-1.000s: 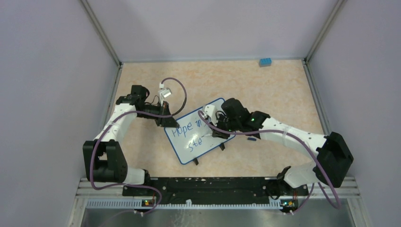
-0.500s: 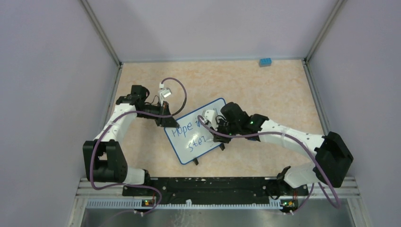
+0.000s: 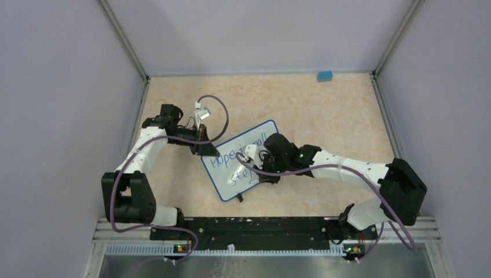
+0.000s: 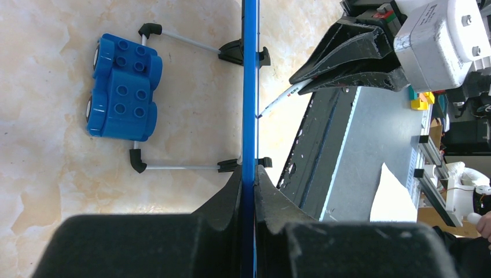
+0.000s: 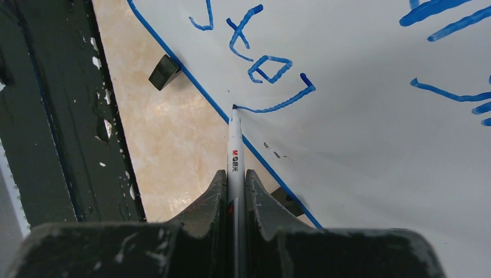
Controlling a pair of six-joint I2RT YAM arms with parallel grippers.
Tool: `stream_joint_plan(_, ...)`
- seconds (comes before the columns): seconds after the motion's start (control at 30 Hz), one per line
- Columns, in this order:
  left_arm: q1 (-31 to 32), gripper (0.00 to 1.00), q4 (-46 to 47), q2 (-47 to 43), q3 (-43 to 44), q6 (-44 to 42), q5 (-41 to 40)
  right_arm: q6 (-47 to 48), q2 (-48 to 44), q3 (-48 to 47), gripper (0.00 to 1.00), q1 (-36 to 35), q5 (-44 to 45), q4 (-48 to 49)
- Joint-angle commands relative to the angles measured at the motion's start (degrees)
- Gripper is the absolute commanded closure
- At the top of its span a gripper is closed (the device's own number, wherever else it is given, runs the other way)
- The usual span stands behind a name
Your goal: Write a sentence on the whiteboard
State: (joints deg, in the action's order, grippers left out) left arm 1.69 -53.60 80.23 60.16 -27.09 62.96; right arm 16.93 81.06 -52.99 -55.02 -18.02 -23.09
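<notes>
The whiteboard (image 3: 227, 184) stands tilted at the table's middle, blue-rimmed (image 4: 250, 87). My left gripper (image 3: 204, 149) (image 4: 249, 174) is shut on the rim at the board's upper left corner. The sentence (image 3: 223, 157) reads "Hope in small" on the upper line. Blue letters of "step" (image 5: 266, 66) make the lower line. My right gripper (image 3: 259, 172) (image 5: 234, 174) is shut on a white marker (image 5: 234, 145). The marker's tip touches the board close to its lower rim, at the end of a long blue tail stroke. The right wrist hides part of the lower line in the top view.
A small blue brick (image 3: 325, 75) lies at the back right corner. A blue toy brick car (image 4: 123, 87) sits on the table behind the board, between its wire feet. The black base rail (image 3: 255, 227) runs along the near edge.
My right arm has slid toward the near edge along the board, uncovering "small" and adding strokes to the lower line. The left arm and the board have stayed put.
</notes>
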Motion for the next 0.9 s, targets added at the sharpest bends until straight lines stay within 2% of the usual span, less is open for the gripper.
stream_joint_plan(0.0, 0.2, 1.0, 0.7, -0.8, -0.8, -0.4, -0.5, 0.2, -4.5, -2.8, 1.0, 0.1, -1.3, 2.2)
stream_joint_plan(0.27, 0.2, 1.0, 0.7, -1.0, -0.7, -0.2, -0.3, -0.7, -6.4, -4.0, 1.0, 4.7, 0.0, 2.4)
stream_joint_plan(0.87, 0.2, 1.0, 0.6, -0.7, -0.7, -0.6, -0.4, -0.2, -2.7, -5.6, 1.0, 4.8, 2.0, 2.9)
